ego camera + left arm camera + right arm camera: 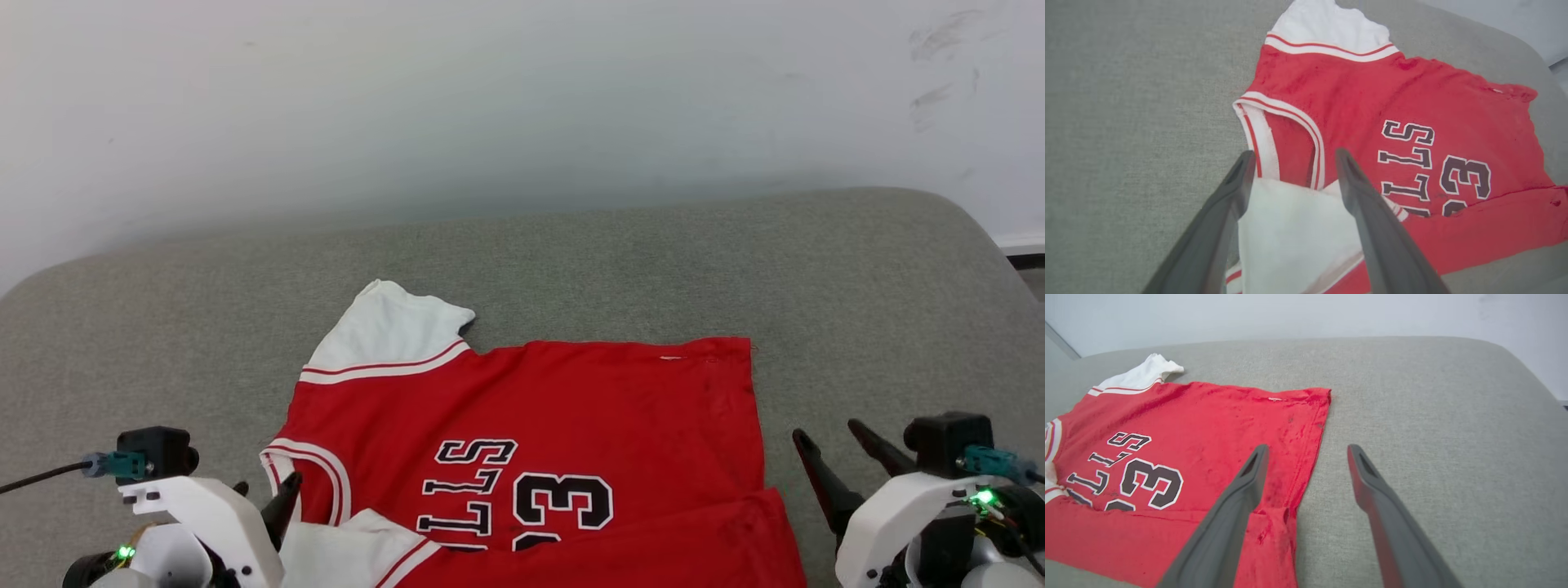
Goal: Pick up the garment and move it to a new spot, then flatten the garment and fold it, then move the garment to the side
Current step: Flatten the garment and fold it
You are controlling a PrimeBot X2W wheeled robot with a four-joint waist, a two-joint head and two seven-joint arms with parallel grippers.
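The garment (571, 400) lies printed side up on the near part of a grey cushioned surface (735, 253), collar toward the robot's left and hem toward its right. Its far white sleeve (384, 331) sticks out toward the pale wall (490, 98), which carries scuff marks at the upper right. The near long edge is folded up over the front, covering the lower part of the black lettering and of the number 33 (563, 500). The near white sleeve (1294, 232) is likewise turned in over the body, just beside the striped neckline (1265, 139). The left end effector (263, 494) sits at the collar end; in the left wrist view its fingers (1359, 204) stand apart on either side of that turned-in sleeve, gripping nothing (whether they touch the cloth cannot be told). The right end effector (827, 431) sits at the hem end, also spread apart and empty. In the right wrist view one finger (1237, 506) overlies the red hem corner (1274, 531) and the other (1384, 506) overlies bare cushion. The cloth shows light wrinkling near the hem.
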